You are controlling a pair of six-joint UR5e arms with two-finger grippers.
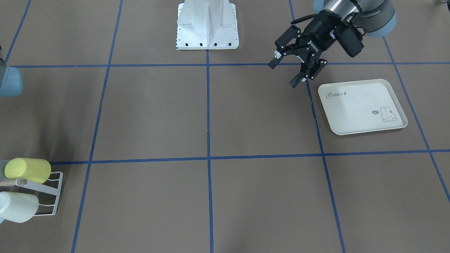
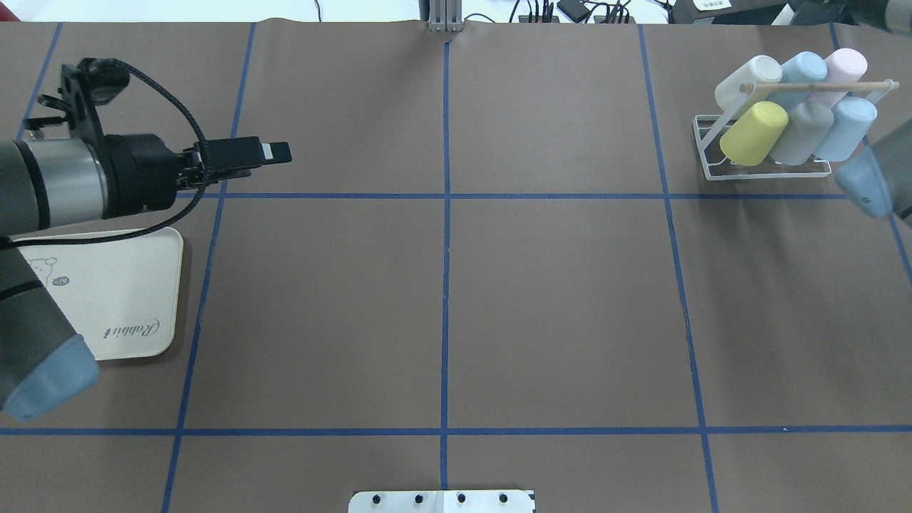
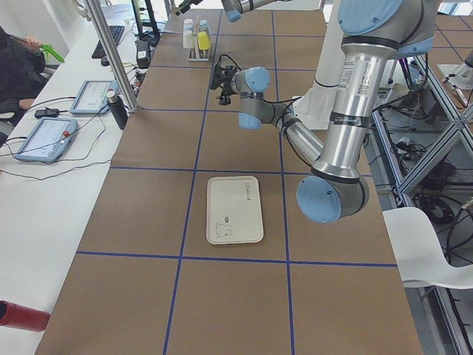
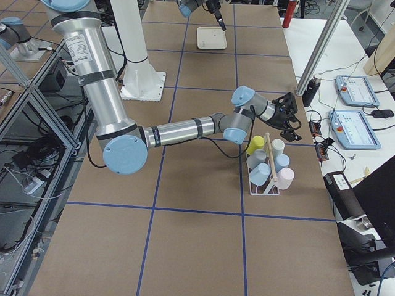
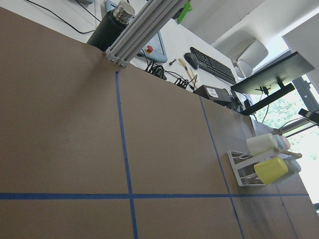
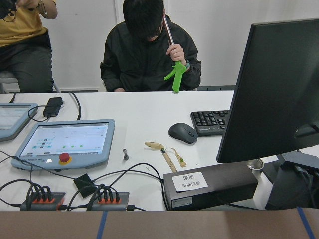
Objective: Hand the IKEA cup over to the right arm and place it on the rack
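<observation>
Over the table's left half, the left gripper [image 1: 283,74] hangs with jaws spread wide and nothing between them, just beside a corner of the cream rabbit tray [image 1: 351,109]. The right gripper [image 4: 287,117] shows only in a side view, near the end of the rack [image 2: 766,173] toward the operators' desk; it's spread. The rack sits at the table's far right, well apart from the left gripper, carrying six cups, with the yellow cup [image 2: 753,133] in the front row.
</observation>
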